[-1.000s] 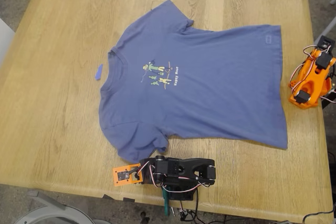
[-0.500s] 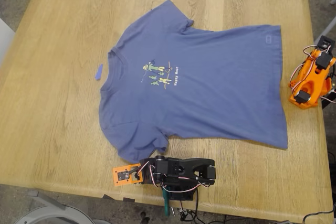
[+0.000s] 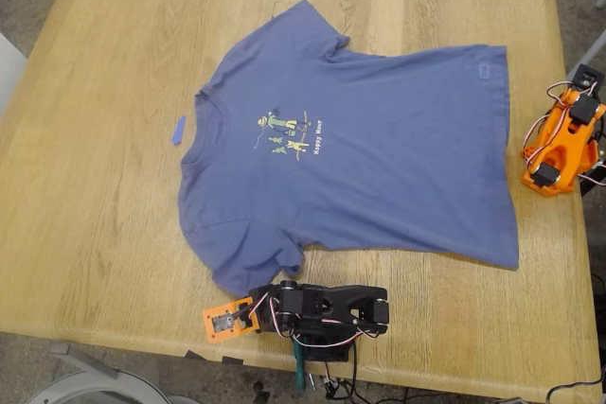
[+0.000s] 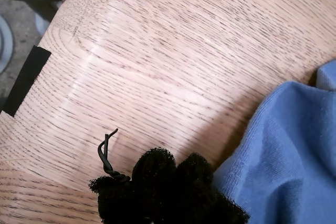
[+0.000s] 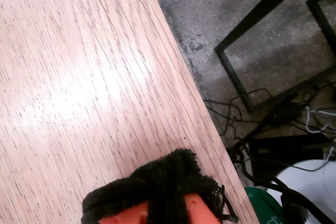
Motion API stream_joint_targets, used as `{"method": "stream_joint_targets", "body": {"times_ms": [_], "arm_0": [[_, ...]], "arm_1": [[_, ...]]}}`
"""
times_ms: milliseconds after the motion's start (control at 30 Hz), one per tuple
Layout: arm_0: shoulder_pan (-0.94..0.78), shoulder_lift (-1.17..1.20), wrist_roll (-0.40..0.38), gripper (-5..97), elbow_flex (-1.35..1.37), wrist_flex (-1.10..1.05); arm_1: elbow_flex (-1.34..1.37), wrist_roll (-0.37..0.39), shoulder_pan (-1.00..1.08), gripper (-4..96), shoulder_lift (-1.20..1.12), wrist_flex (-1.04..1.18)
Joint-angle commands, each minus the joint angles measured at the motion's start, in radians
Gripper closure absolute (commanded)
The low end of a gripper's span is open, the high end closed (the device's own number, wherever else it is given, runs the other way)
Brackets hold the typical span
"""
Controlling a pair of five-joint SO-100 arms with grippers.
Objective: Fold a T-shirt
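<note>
One T-shirt [image 3: 350, 163] lies on one table [image 3: 114, 224]. One small blue scrap [image 3: 178, 129] sits apart from it. Two arms: my first gripper [image 3: 223, 320] just beside the shirt's sleeve, my second gripper [image 3: 547, 166] beyond the hem. The shirt shows one small printed design [image 3: 289, 133].

Oak table [image 3: 114, 186] — T-shirt [image 3: 379, 167] spread flat, blue scrap [image 3: 178, 130].
</note>
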Motion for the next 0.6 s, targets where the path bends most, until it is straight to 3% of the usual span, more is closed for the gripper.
{"method": "stream_joint_targets", "body": {"times_ms": [0,33,100,300,333,400,567], "arm_0": [[0.012,0.106,-0.029,92,-0.018,0.008],[0.023,0.104,-0.035,92,-0.018,0.008],[0.060,0.107,0.041,92,-0.018,0.008],[0.184,0.110,-0.071,92,-0.018,-0.092],[0.193,0.110,-0.048,92,-0.018,-0.163],[0.198,0.110,0.074,91,-0.018,-0.324],[0.347,0.110,0.081,67,-0.032,-0.698]], "arm_1": [[0.067,-0.005,0.029,87.1,-0.002,0.005],[0.067,-0.005,0.023,86.9,-0.002,0.005],[0.067,-0.005,0.020,83.8,-0.002,0.005],[0.038,-0.011,-0.011,69.7,-0.002,-0.069],[0.017,0.000,-0.021,66.8,-0.002,-0.081],[-0.044,0.011,-0.035,62.3,-0.002,-0.103],[-0.225,0.084,-0.087,53.6,-0.002,-0.173]]}}
